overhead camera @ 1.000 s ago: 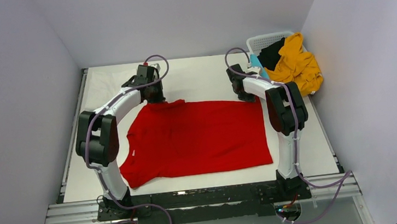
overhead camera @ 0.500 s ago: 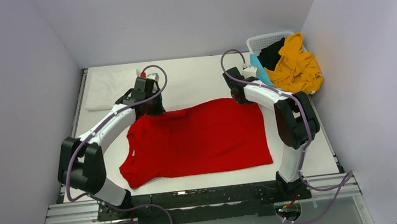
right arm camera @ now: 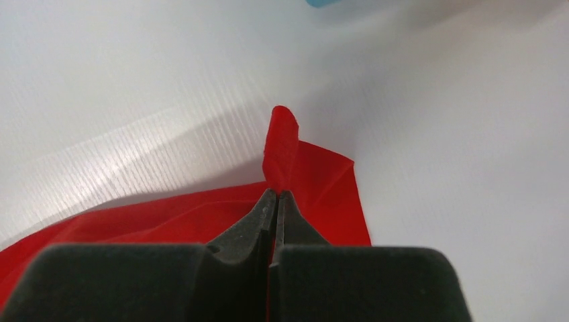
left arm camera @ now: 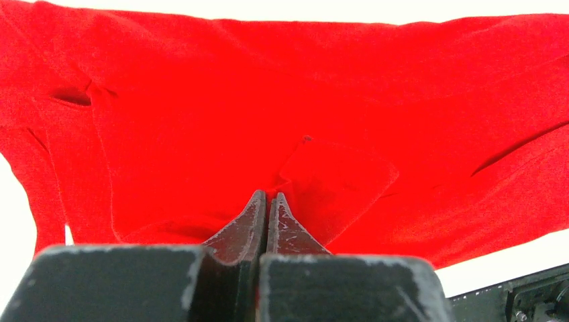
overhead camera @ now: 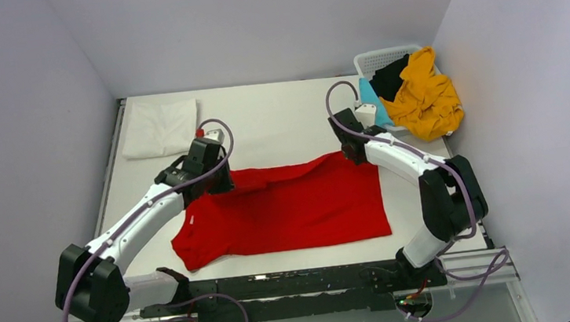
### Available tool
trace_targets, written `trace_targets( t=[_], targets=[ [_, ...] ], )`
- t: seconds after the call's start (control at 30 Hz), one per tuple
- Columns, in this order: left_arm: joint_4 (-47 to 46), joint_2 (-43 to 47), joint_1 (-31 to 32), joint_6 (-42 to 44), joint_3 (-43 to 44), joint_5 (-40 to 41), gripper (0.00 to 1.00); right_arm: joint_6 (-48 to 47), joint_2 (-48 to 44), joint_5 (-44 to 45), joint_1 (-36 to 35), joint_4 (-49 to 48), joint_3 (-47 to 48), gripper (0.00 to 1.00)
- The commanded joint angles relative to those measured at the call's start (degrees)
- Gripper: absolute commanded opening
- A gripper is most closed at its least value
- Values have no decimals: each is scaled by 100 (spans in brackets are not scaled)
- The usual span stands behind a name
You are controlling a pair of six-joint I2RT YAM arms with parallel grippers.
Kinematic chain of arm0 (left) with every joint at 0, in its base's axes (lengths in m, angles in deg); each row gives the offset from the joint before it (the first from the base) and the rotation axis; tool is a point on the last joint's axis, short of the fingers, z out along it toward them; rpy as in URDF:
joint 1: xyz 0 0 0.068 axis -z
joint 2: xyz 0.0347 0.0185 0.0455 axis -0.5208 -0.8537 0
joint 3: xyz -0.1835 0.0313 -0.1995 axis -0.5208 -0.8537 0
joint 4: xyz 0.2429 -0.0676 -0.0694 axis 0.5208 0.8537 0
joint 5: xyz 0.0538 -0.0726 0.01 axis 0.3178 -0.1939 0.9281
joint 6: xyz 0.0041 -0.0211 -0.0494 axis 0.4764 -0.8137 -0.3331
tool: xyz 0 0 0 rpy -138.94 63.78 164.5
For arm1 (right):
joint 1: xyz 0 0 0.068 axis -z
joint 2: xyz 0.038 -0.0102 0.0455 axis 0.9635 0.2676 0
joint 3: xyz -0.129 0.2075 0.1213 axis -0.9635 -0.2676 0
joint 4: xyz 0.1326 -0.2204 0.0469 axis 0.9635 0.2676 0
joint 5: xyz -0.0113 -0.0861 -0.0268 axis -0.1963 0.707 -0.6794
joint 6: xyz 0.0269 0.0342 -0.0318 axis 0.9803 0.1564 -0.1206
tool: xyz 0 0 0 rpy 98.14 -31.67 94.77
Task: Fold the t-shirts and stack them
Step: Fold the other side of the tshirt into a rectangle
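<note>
Bright red short-sleeved cloth t-shirt (overhead camera: 302, 207) sits mid flat white table (overhead camera: 278, 118), far edge raised, near half flat. Your left pincer (left arm camera: 268, 201) is clamped on far sleeve-side edge. Right pincer (right arm camera: 276, 198) is clamped on far hem corner, only small tab of cloth past tips. Risks: thin right bite slips if you spread arms; uneven pace skews fold line; low carry drags lower layer into wrinkles.
</note>
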Motion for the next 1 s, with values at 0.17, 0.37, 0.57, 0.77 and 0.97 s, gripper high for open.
trace_targets(
  t=[0.17,0.37,0.57,0.77,0.97],
  targets=[
    [408,660,238,-367,-482,-46,0,-167,-586,-281,-77,-242,-496,0],
    [817,1016,347,-423,-590,-83,0,-321,-861,-61,-262,-251,-739,0],
    [999,1203,442,-571,-929,-228,0,-325,-1085,88,-392,-138,-937,0],
    [845,1292,485,-618,-1342,-469,0,-245,-1162,195,-415,107,-1031,0],
    [732,1108,509,-596,-1665,-734,3,106,-1198,162,-496,401,-1408,13]
  ],
)
